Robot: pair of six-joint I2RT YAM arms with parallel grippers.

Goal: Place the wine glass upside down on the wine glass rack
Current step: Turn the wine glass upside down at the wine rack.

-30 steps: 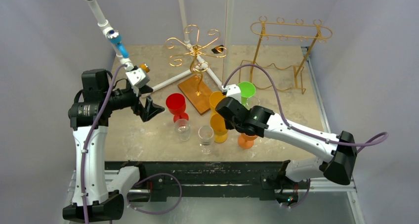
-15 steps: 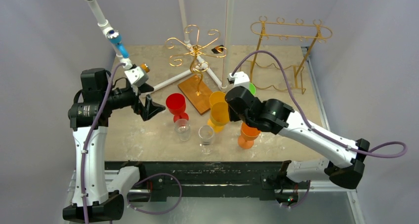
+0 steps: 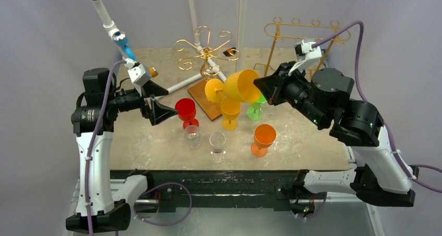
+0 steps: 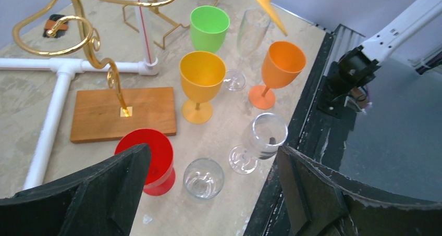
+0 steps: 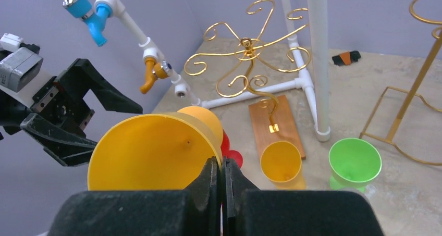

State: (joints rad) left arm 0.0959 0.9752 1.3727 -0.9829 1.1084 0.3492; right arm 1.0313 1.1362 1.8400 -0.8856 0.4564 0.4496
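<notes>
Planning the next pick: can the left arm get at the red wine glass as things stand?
Probably yes. The left gripper is open, right beside the red wine glass, with nothing between them. The nearest clear glass stands apart; the right gripper holds its yellow wine glass aloft.

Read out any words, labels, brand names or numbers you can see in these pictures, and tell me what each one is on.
No text can be read in any view.
The small brass plate on the wooden base: no lettering can be made out.
The black and orange object far back: too small to tell.
The yellow wine glass: plain, no print.
</notes>
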